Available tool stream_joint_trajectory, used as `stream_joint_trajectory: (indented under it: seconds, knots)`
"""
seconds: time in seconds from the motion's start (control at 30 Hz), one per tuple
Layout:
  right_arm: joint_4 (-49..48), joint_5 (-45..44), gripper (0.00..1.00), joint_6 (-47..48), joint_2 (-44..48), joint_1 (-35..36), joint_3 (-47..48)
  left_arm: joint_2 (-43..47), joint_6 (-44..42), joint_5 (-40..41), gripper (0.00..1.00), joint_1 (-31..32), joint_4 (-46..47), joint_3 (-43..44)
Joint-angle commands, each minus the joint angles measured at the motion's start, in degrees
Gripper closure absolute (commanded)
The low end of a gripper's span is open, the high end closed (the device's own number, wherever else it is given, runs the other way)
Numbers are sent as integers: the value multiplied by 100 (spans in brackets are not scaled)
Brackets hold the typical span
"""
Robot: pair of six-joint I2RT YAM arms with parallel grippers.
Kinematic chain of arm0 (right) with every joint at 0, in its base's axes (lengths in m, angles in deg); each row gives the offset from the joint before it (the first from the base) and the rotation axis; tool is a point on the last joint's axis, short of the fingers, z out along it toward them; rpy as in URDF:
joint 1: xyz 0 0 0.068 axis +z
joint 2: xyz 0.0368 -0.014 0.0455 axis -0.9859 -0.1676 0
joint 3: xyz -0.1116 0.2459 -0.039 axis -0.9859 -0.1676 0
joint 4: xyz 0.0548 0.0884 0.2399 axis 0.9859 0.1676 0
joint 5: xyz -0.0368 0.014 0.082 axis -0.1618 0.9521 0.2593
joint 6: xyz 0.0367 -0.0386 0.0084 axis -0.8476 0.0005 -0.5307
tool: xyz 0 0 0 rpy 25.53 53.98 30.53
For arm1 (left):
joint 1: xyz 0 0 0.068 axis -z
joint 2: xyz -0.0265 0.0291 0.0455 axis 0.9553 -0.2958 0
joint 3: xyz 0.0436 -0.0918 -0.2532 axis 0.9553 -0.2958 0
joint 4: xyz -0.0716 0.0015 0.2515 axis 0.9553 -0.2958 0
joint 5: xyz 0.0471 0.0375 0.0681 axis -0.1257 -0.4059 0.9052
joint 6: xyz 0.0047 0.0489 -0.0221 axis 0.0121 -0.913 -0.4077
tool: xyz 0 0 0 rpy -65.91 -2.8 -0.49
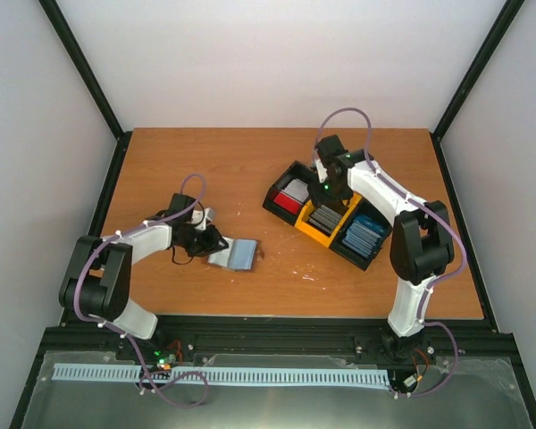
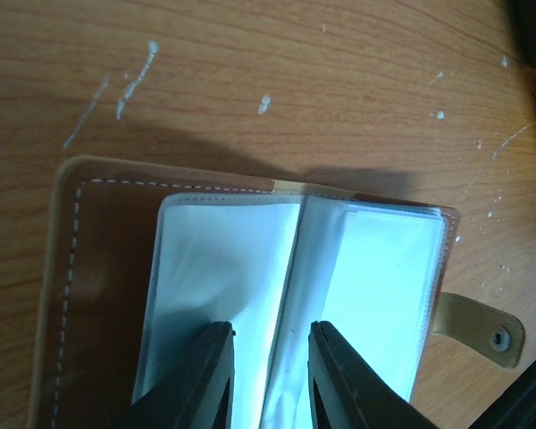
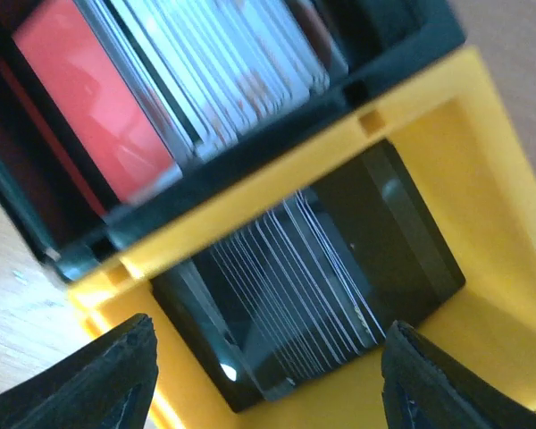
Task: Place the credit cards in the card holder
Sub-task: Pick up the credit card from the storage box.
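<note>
You're at the pick-up step: your right gripper (image 3: pixel 268 331) hangs over the middle, yellow compartment of the black-and-yellow tray (image 3: pixel 491 170), on the right of the table (image 1: pixel 250 161). Its jaws stand wide open with nothing in them. The dark grey credit cards (image 3: pixel 290 286) stand on edge in that compartment, directly below and between the two fingers, not touched by either. The red and white cards (image 3: pixel 98 134) sit in the next compartment over, and the blue cards (image 1: pixel 364 234) in the one on the other side.

Over on the left, the card holder (image 1: pixel 237 253) lies open on the wood, well apart from the tray. Your left gripper (image 2: pixel 271 332) has its jaws drawn narrow with the middle fold of the pale inner sleeves between them; it isn't pinching that leaf or holding a pocket open.

Next you'll need to come down so the fingers take one card only. Packed this tight, the stack could easily give you two, so close slowly.
</note>
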Motion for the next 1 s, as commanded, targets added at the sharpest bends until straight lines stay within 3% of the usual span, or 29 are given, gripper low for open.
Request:
stream_joint_trajectory:
  seconds: [0.0,0.17,0.43,0.97]
  knots:
    - [107,-717,32,844,-5,-19,-351,-129,-208,40,75,1,-67,193]
    - [-164,-861,36,1052,-200,-246,-384,-330,-223,91,75,1,-39,271]
    - [-406,-574,54,1339,-688,-311,-144,-419,-256,100,75,1,-37,371]
    - [-638,-860,67,1242,-1025,-384,53,-318,-206,99,75,8,-6,248]
